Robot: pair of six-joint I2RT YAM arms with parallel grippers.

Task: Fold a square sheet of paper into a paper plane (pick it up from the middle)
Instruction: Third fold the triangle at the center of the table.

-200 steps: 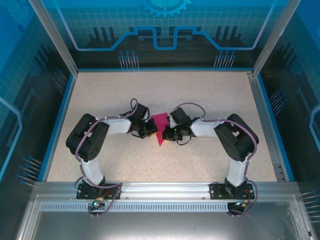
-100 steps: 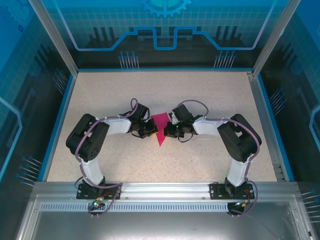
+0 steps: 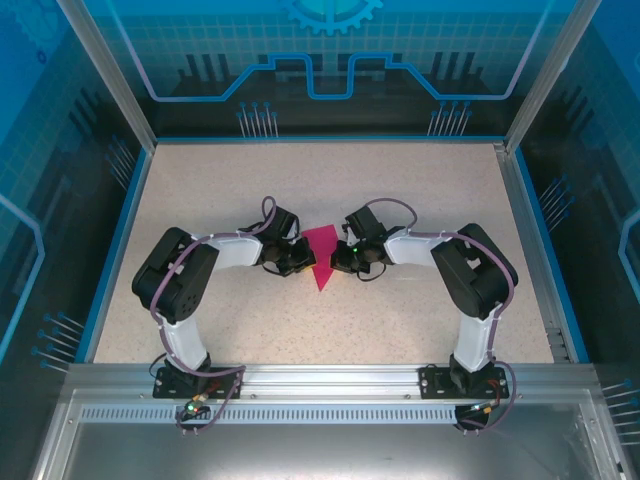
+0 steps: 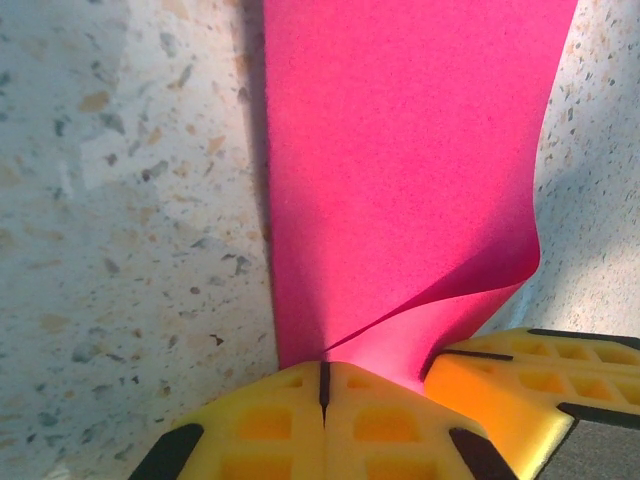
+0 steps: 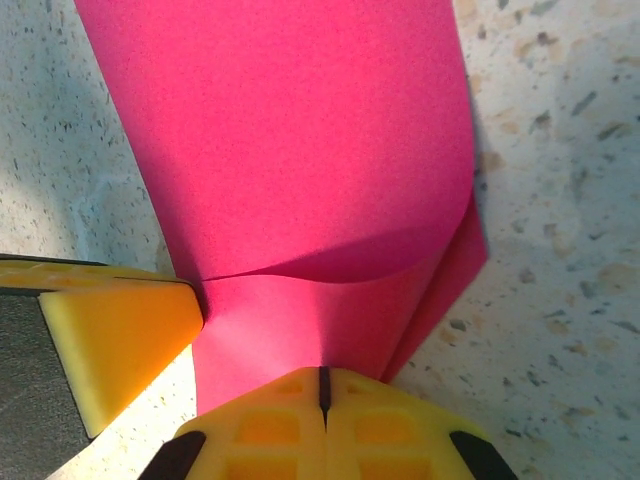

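Sheet: pink sheet [image 3: 321, 250] sits mid-table [image 3: 210, 185], held between the 2 grippers. From the top cam it reads as a wedge, wide edge far, tip toward the arm bases.
Shape now: not a flat square. Layers are doubled, and both wrist cams show an upper flap [image 5: 300, 140] bowing loose over a lower layer, not pressed down.
L gripper [image 3: 303, 262]: pads together, pinched on the sheet's left side. In the L wrist cam the paper runs right into the seam btwn the pads [image 4: 270, 420].
R gripper [image 3: 337, 263]: pads together too, clamped on the sheet's right side. In the R wrist cam the paper goes in at the pad seam [image 5: 380, 425].
Spacing: grippers v. close, face to face. Each wrist cam shows the other arm's yellow pad just beside its own, touching or nearly touching the paper.
Done (judged): sheet taken up and first folds made; a pointed nose end exists.
Left (judged): flatten the bowed flap into a crisp crease, then narrow it w/ further folds. No slim dart w/ centre crease yet.
Progress (judged): approx mid-task, early-to-mid rather than late.
Unclear: exact no. of layers and whether the folds line up, since the pads hide the pinch points.
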